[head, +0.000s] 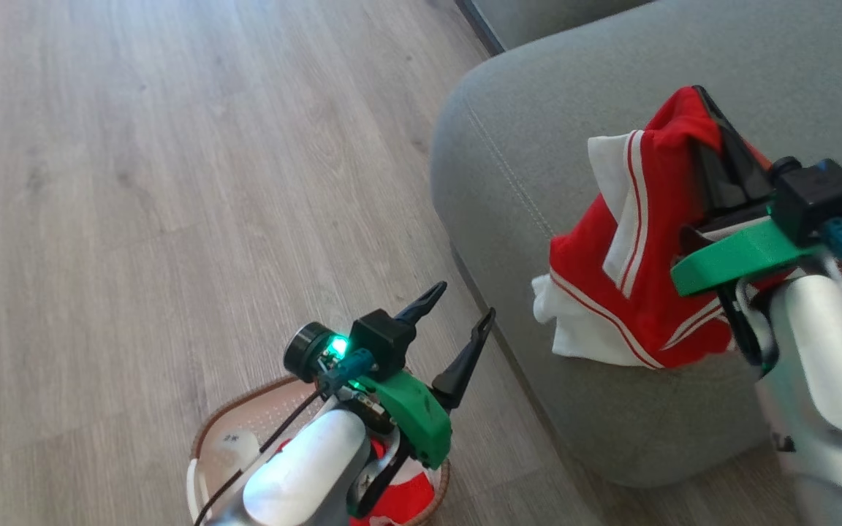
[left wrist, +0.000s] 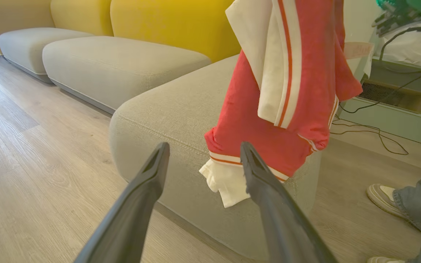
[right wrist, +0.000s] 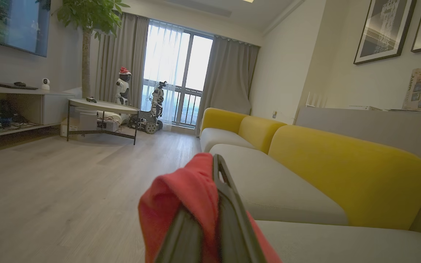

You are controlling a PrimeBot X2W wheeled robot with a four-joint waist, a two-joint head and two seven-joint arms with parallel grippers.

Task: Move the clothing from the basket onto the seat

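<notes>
The right gripper (head: 704,98) has its two dark fingers pressed together, pinching the top of a red and white piece of clothing (head: 611,241). The clothing hangs down from it over the front corner of the grey seat (head: 523,102). Its white bottom end reaches the seat's round front edge, but I cannot tell if it rests there. The left gripper (head: 465,301) is spread wide with nothing in it. It hangs just past the rim of the basket (head: 245,410), between the basket and the seat. The basket sits on the wood floor (head: 136,183) near the seat's front edge. More red cloth (head: 406,500) lies in the basket. A person's shoe (left wrist: 382,197) stands on the floor beside the seat.
</notes>
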